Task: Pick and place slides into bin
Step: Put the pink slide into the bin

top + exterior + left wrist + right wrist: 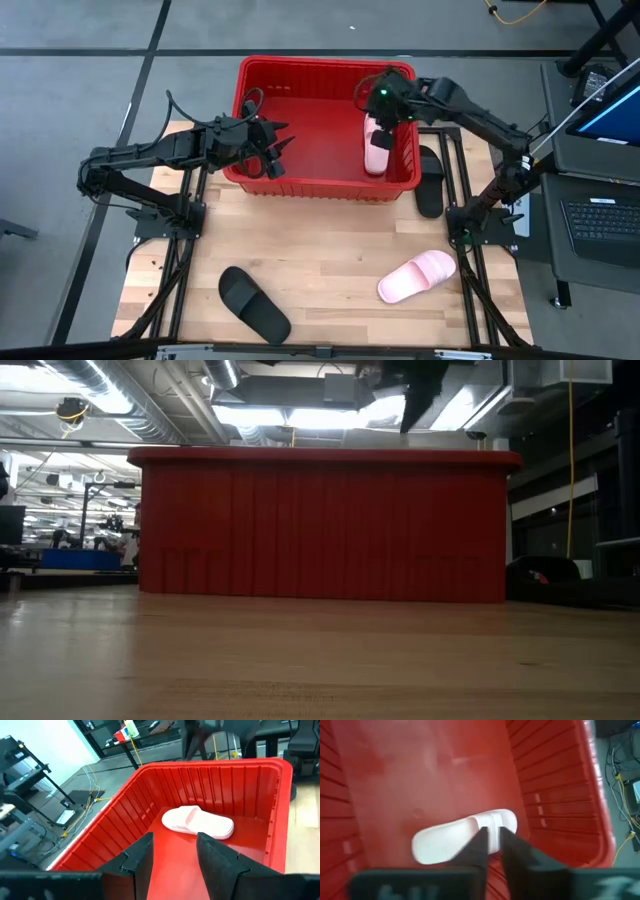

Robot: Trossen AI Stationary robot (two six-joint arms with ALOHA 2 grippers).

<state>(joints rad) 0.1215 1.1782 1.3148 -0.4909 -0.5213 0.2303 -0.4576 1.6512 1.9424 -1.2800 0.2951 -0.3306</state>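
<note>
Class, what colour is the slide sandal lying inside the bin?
Pale pink slide sandal, clearest in the left wrist view.

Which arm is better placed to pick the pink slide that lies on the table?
Probably the right. The pink slide lies on the right arm's side, near its base; the right gripper hangs above the bin, the left gripper farther off.

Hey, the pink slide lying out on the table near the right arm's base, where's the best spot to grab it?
Probably its wide strap: the pink slide on the table lies sole down, strap arching at its far-right end. Come straight down with the right pincer, fingers set across the strap.
</note>
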